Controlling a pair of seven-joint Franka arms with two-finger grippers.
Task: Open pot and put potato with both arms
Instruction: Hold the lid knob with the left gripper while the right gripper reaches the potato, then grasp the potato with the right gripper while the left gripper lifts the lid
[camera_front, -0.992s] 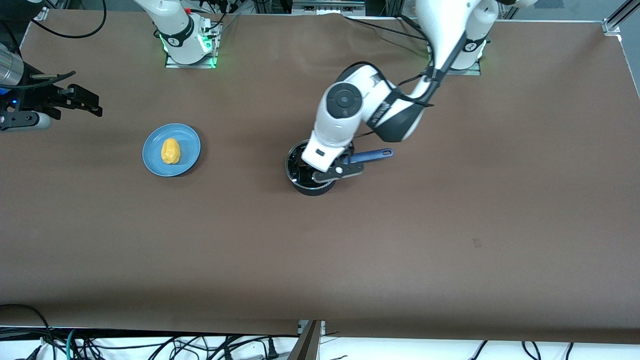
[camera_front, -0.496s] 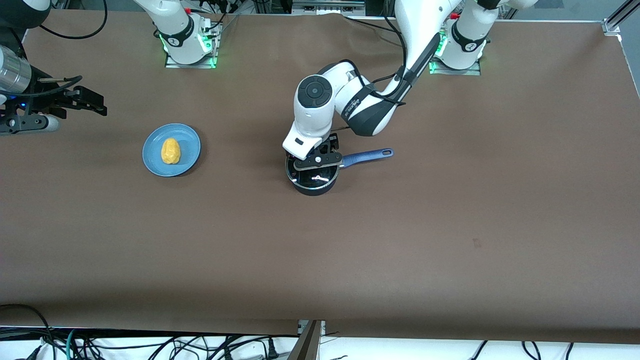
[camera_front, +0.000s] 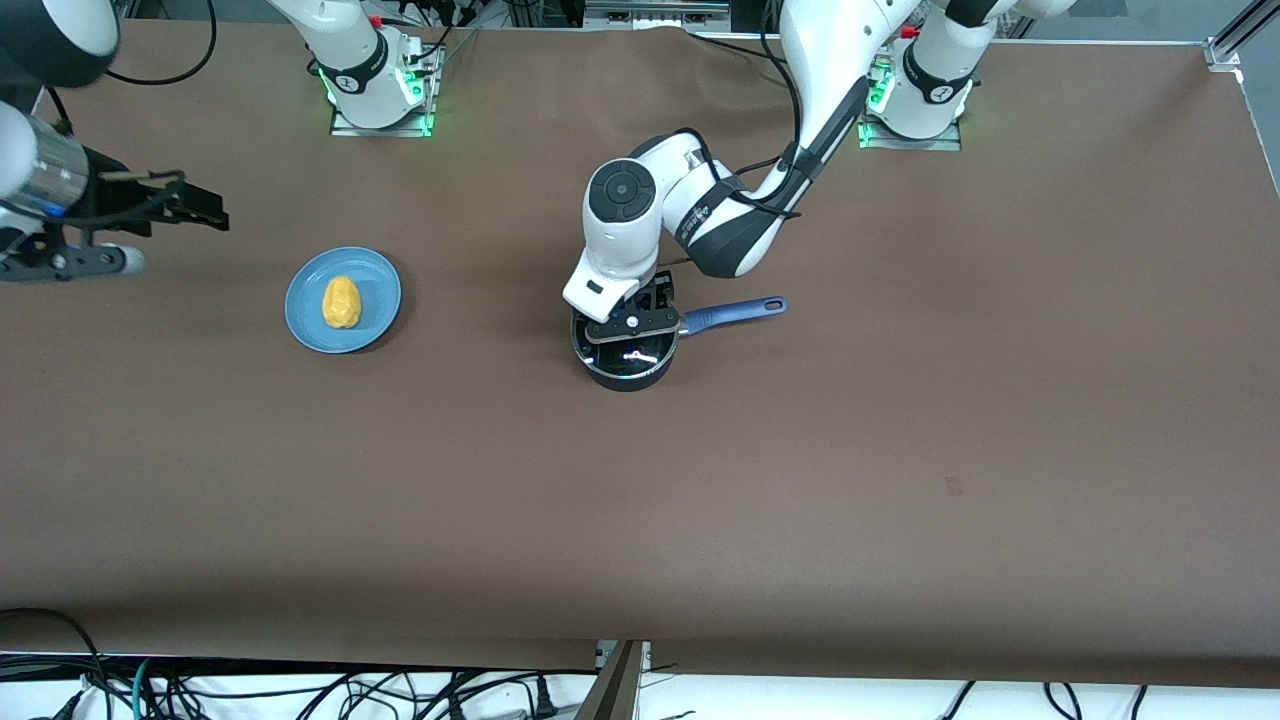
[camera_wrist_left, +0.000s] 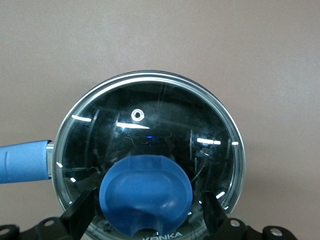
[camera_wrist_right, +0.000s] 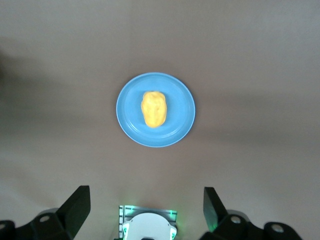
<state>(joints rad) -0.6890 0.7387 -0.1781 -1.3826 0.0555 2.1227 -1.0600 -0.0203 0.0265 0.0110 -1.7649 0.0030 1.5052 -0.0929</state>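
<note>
L wrist only: lid knob (camera_wrist_left: 145, 192) btwn fingers (camera_wrist_left: 80, 215)

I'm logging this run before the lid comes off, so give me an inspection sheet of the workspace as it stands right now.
Surface: brown table, flat, one small dark mark toward the left arm's end.
Job's things: pot mid-table, its glass lid on, blue knob up; potato lies on the blue plate, toward the right arm's end.
Clutter: nothing seen.
Grippers: left pincer low over the lid, fingers open either side of the knob, not yet closed on it; right pincer open, up in the air, the plate in its view.
Cables: bundles at the arm bases and along the table edge nearest the front camera.
Surroundings: metal frame at the table's corner.
</note>
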